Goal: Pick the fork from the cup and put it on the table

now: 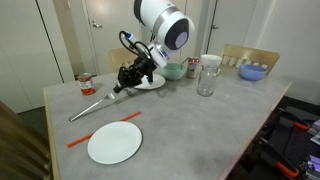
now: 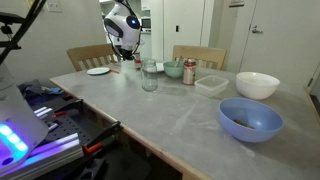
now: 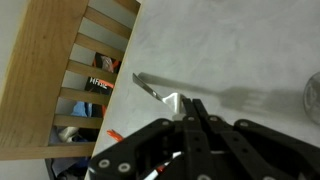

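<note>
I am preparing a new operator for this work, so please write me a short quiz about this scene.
1. True or false: the fork stands in the cup.
2. What is the gripper shut on? A) the fork B) the cup C) nothing
3. Fill in: in an exterior view, the red stick lies beside the white ____.

Key
1. False: the fork is out of the cup, at the gripper.
2. A
3. plate
</note>
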